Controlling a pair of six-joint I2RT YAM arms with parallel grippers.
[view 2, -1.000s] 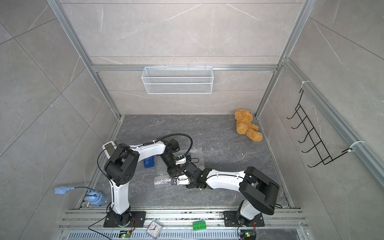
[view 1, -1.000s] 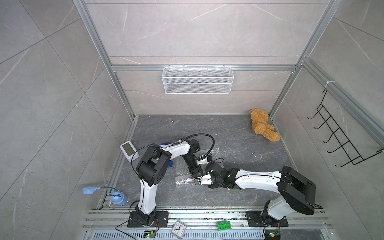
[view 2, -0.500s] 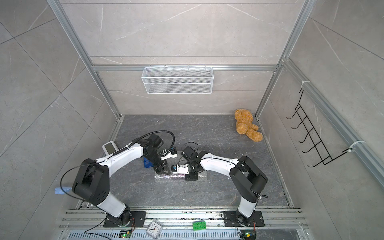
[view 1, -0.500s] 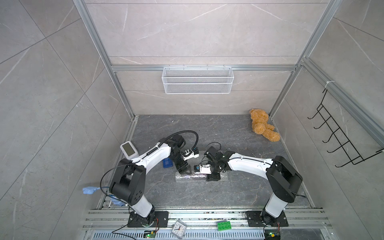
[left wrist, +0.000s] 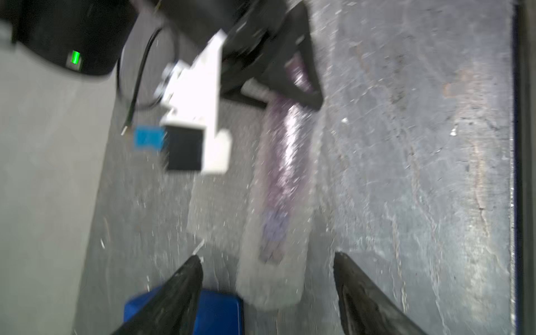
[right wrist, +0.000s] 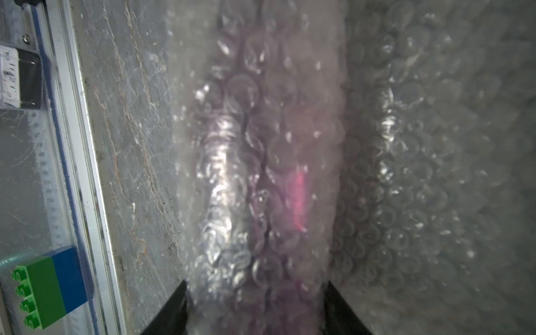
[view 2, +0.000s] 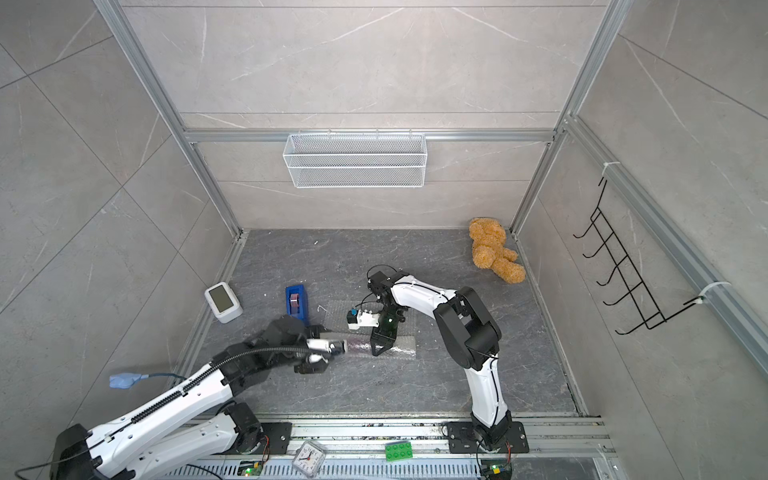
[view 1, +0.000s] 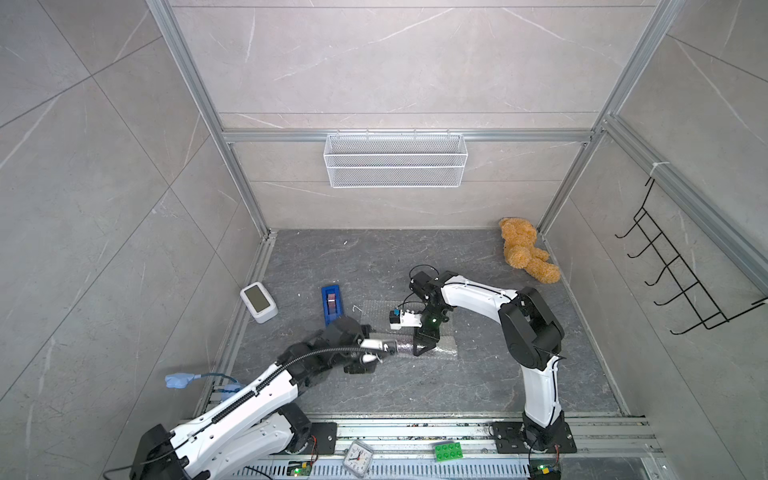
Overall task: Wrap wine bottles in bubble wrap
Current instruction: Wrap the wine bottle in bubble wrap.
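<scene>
The wine bottle (view 1: 405, 346), rolled in the bubble wrap (view 1: 441, 348), lies on the gray table (view 1: 415, 386), the right hand (right wrist: 255, 283) clamped across it and the left hand (left wrist: 267, 256) spread open at its 9 o'clock end, teddy bear (view 1: 525, 249) at 2 o'clock, wire basket (view 1: 395, 160) on the tiled back wall (view 1: 395, 62) at 12.

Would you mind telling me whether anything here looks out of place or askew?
The teddy bear lies toppled in the far right corner, unrelated to wrapping. The clock sits askew on the front rail. The wrapped wine bottle looks intact.
</scene>
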